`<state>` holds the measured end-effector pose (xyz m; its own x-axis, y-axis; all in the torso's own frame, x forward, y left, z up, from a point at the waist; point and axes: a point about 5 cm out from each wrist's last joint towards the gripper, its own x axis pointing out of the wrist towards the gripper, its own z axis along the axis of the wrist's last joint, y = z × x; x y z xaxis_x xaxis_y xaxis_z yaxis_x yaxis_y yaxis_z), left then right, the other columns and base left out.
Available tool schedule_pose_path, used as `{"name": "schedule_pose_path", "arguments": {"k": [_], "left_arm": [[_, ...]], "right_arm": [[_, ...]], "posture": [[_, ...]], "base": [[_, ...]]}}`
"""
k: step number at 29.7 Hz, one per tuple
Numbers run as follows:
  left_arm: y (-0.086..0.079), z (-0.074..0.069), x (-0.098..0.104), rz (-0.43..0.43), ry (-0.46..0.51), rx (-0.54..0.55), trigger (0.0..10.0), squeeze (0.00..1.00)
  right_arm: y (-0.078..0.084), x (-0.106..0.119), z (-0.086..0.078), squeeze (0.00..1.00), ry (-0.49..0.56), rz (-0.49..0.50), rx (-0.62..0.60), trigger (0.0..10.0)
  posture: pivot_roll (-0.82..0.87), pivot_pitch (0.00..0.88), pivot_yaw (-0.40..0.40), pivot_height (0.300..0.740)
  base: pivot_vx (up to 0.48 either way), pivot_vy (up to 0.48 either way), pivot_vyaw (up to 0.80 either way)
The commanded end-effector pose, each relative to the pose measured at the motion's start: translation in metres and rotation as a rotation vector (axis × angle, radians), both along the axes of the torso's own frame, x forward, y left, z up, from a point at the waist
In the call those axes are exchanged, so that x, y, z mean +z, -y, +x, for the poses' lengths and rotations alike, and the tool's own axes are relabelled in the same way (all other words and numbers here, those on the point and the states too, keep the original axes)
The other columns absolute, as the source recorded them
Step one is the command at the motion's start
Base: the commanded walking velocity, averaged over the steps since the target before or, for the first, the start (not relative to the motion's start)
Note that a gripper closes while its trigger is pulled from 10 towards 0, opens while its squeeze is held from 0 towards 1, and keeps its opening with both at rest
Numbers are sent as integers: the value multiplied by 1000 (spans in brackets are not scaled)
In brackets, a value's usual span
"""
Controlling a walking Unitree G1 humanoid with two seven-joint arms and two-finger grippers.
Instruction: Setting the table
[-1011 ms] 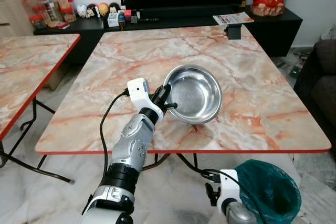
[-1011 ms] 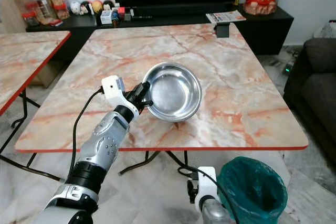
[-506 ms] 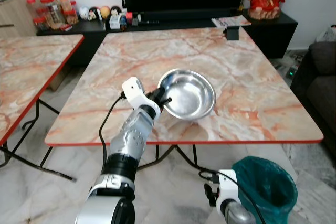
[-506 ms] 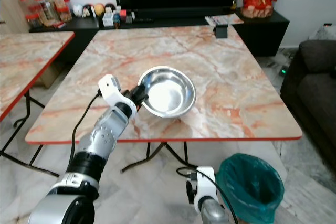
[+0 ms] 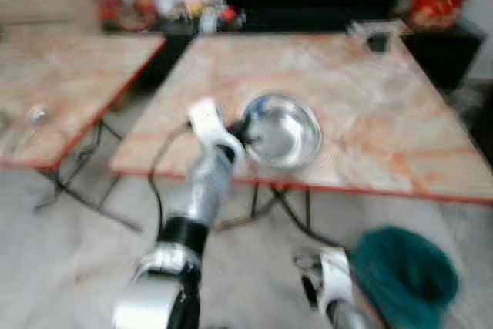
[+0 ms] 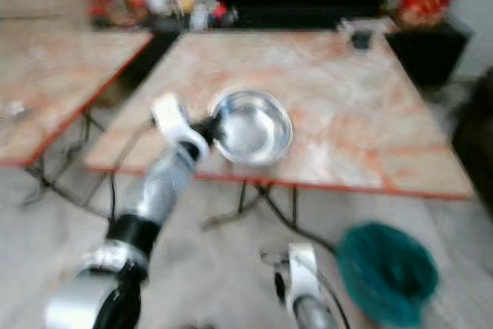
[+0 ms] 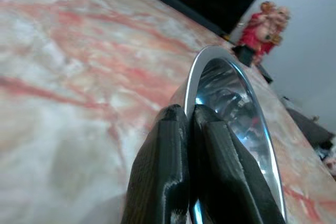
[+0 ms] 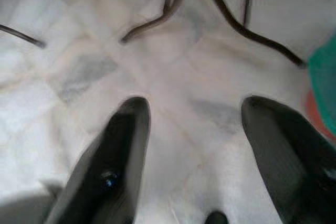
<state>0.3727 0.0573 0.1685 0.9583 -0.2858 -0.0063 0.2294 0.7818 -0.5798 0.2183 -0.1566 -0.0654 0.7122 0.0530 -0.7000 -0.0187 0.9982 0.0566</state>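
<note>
Pinching the rim of the round shiny steel bowl (image 5: 282, 132), the left gripper (image 7: 191, 124) held it over the near edge of the marble-patterned, red-edged table (image 5: 431, 121), presumably for carrying; the right gripper (image 8: 197, 129) hung spread wide over the floor.

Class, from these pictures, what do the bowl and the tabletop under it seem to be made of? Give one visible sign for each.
Bowl: probably polished steel; its silvery wall mirrors bright highlights.
Tabletop: a marble look, cream with pink-orange veins and a red edge; whether stone or printed laminate cannot be told.
</note>
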Motion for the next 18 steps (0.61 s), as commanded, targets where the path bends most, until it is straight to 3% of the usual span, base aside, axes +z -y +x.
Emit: {"name": "schedule_pose_path", "arguments": {"k": [1,18], "left_arm": [[24,-2,18,-22,57,-48,10000,0],[26,-5,24,-25,120,-75,10000,0]], "right_arm": [[-6,2,3,0,8,11,12,10000],[-6,1,2,0,6,12,3,10000]], "posture": [[-30,18,78,728],[-33,22,77,728]], "base": [[292,0,0],[290,0,0]]}}
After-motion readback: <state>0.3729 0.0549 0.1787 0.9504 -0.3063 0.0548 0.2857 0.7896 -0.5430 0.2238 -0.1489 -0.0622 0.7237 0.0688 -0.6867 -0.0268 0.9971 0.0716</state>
